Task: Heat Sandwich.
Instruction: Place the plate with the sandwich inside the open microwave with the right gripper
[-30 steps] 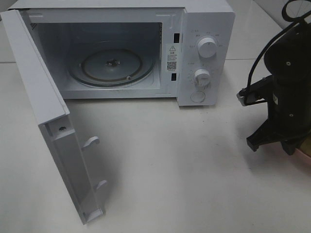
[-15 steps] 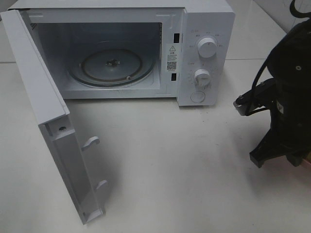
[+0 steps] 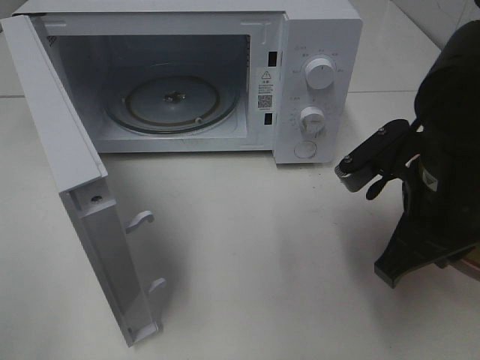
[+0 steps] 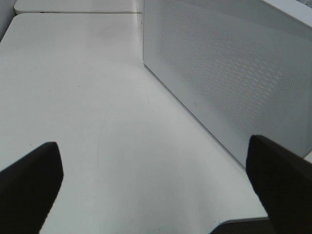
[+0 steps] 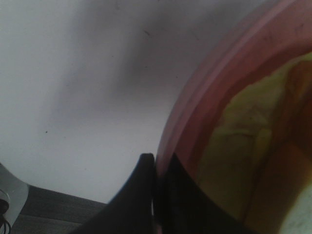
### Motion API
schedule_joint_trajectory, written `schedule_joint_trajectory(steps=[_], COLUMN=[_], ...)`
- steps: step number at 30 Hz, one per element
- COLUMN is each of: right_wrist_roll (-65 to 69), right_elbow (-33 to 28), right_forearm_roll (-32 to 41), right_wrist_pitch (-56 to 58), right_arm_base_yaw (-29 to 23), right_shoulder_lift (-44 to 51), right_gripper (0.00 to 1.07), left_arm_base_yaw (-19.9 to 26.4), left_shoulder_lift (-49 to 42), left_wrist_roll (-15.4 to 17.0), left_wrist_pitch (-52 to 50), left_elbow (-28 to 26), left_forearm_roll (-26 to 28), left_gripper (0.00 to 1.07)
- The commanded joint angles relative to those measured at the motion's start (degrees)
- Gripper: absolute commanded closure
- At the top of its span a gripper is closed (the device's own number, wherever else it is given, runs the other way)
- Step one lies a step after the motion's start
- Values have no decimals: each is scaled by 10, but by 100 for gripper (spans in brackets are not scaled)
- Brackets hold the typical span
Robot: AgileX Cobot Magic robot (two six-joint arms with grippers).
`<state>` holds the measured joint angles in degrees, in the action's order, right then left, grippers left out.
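In the right wrist view the sandwich (image 5: 243, 146) lies blurred on the pink plate (image 5: 204, 97), pale yellow with a tan-orange crust. My right gripper (image 5: 155, 158) is shut on the near rim of that plate. From above, my right arm (image 3: 442, 187) covers plate and sandwich at the right edge; only a pink sliver of the plate (image 3: 472, 264) shows. The white microwave (image 3: 315, 75) stands at the back with its door (image 3: 82, 187) swung open and its glass turntable (image 3: 172, 101) bare. My left gripper (image 4: 156, 195) is open over the table, beside the microwave's open door.
The open door juts toward the front left of the white table (image 3: 262, 247). Two dials (image 3: 320, 75) and a round button sit on the microwave's right panel.
My right arm has tilted and swung, its wrist bracket now reaching further left toward the table's middle. The plate's pink edge shows less. Microwave and door have not moved.
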<state>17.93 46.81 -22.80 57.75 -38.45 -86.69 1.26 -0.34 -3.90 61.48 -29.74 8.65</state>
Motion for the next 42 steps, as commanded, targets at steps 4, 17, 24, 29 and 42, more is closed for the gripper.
schedule_joint_trajectory(steps=[4,17,24,29,42], right_wrist_roll=[-7,-11,-61,-123,-282], right_elbow=[-4,-4,-4,-4,-4], right_forearm_roll=[-11,-11,-10,-1,14], right_wrist_pitch=[37,53,59,64,15], right_arm_base_yaw=[-60,-144,-164,-164,-164], right_shoulder_lift=[17,73,89,92,94], right_gripper=[107,107,107,107,107], left_arm_base_yaw=[-4,-4,-4,-4,-4], left_shoulder_lift=[-13,-13,-13,-13,-13], left_wrist_roll=[3,3,3,3,3], left_wrist_pitch=[-1,-1,-1,-1,-1], left_elbow=[2,2,2,2,2], left_forearm_roll=[1,1,1,1,1], left_gripper=[9,9,9,9,9])
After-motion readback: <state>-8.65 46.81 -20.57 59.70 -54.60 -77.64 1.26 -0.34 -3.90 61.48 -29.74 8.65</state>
